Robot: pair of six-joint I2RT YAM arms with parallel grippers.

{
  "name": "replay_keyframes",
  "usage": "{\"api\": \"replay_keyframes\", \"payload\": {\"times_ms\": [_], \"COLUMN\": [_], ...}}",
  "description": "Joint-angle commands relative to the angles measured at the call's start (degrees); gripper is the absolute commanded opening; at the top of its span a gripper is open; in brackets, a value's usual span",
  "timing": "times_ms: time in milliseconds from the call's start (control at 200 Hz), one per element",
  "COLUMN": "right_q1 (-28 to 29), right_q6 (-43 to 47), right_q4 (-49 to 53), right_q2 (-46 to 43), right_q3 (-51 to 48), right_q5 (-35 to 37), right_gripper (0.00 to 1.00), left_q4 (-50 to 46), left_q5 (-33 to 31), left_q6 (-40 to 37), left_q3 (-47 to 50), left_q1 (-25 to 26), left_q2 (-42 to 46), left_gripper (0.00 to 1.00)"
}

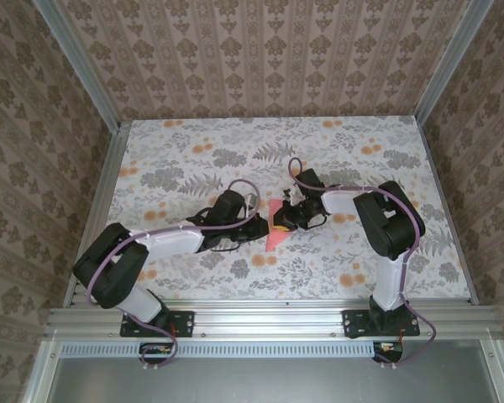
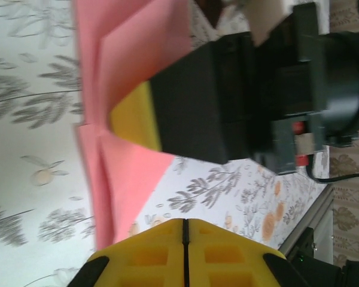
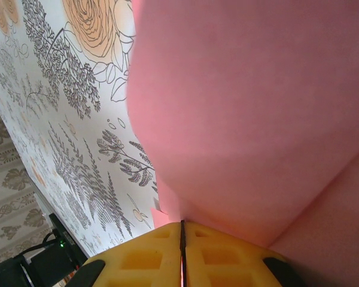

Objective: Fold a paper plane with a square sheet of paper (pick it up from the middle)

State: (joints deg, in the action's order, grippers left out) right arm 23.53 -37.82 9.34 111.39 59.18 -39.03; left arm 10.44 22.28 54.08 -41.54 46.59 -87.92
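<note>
The pink-red square sheet of paper [image 1: 276,238] lies folded into layered flaps with a pointed end, mid-table between the two arms. In the left wrist view the paper [image 2: 131,48] spreads above and below the yellow tip of my right gripper [image 2: 134,116], which sits on its centre crease. My right gripper [image 3: 182,224] is shut, and the paper [image 3: 251,119] runs into the seam between its jaws. My left gripper [image 2: 185,222] is shut with nothing between its pads, just off the paper's left edge. From above, the left gripper [image 1: 256,225] and right gripper [image 1: 280,222] nearly meet.
The table [image 1: 193,159] has a floral cloth with grey leaves and orange flowers. Aluminium rails [image 1: 260,317] frame its near edge and sides, and patterned walls stand close around it. Cables loop over both arms.
</note>
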Motion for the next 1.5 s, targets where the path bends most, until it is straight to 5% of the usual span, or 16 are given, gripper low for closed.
{"api": "replay_keyframes", "payload": {"times_ms": [0, 865, 1170, 1495], "right_q1": [-0.02, -0.02, 0.00, -0.02], "right_q6": [-1.02, -0.24, 0.02, -0.07], "right_q4": [2.78, 3.17, 4.06, 3.34], "right_q2": [3.21, 3.17, 3.64, 3.63], "right_q3": [-0.89, -1.70, -1.22, -1.52], "right_q5": [7.03, 6.86, 7.34, 7.21], "right_gripper": [0.11, 0.11, 0.11, 0.11], "left_q4": [-2.86, 4.76, 9.15, 2.43], "left_q5": [0.96, -2.56, -0.75, 0.14], "left_q6": [-2.05, -2.03, -0.61, -4.37], "left_q3": [-3.26, 3.22, 5.97, -2.20], "left_q1": [2.07, 1.36, 1.14, 0.81], "left_q2": [-3.32, -14.02, -12.84, -7.37], "left_gripper": [0.06, 0.02, 0.03, 0.07]}}
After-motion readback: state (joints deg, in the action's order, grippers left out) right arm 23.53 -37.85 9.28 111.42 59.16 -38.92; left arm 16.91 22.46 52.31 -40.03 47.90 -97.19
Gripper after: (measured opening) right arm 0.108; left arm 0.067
